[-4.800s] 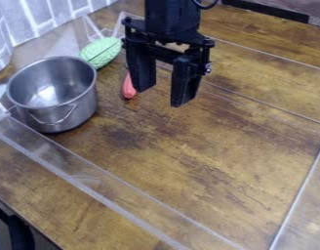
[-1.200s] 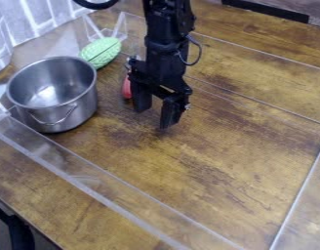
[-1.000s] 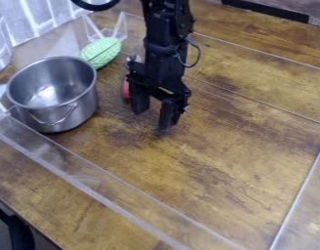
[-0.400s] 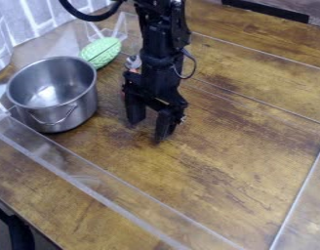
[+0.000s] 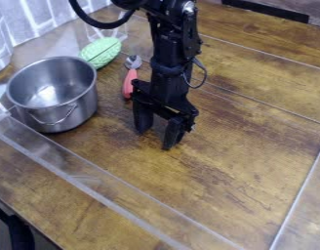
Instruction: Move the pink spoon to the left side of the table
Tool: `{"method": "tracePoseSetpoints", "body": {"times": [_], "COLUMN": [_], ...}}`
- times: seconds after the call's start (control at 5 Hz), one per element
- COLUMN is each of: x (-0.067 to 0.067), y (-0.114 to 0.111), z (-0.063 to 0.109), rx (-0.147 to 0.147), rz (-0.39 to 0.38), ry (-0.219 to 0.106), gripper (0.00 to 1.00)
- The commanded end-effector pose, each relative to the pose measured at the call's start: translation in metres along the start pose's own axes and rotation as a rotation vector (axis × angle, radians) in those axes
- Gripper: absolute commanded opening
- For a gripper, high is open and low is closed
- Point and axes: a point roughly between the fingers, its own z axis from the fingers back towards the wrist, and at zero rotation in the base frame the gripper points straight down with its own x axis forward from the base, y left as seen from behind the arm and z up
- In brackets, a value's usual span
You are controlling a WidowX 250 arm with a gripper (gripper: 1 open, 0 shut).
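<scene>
At the near left corner, a dark object with a blue part (image 5: 3,232) is partly shown, cut off by the edge of the view. Beyond it, the brown planks of the table (image 5: 221,186) are seen, scratched and worn, with light seams running across them. Clear strips (image 5: 121,200) are laid slantwise over the near left part. Above the middle of the table, the black gripper (image 5: 160,135) is held with its fingers pointed down. It is open, as its dark fingers are held apart; the spoon is not gripped by it. Whether the wood is touched by the fingertips cannot be told. To the left, the pot (image 5: 54,93), silvery and round, is stood upright on the table, near the gripper but apart from it. Between the pot and the arm, the pink spoon (image 5: 129,82) is seen lying on the table, its pink handle pointed toward the near side and its small grey end toward the far side. Farther back and to the left of the spoon, the green ribbed oval (image 5: 100,52) is placed behind the pot. A black cable (image 5: 104,21) is looped out from the arm (image 5: 172,34).
</scene>
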Motion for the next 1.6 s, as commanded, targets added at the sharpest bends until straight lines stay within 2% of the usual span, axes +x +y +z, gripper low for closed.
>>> {"method": "tracePoseSetpoints", "body": {"times": [0.0,0.4,0.6,1.0,1.4], "x": [-0.007,0.007,0.012,0.018,0.015], "y": [0.016,0.007,0.013,0.019,0.016], "z": [0.007,0.005,0.003,-0.001,-0.003], "rx": [0.001,-0.002,-0.004,-0.005,-0.010], "rz": [0.029,0.030,0.039,-0.060,-0.011], "ry": [-0.042,-0.048,-0.050,-0.067,-0.073], "gripper": [0.00,0.00,0.00,0.00,0.00]}}
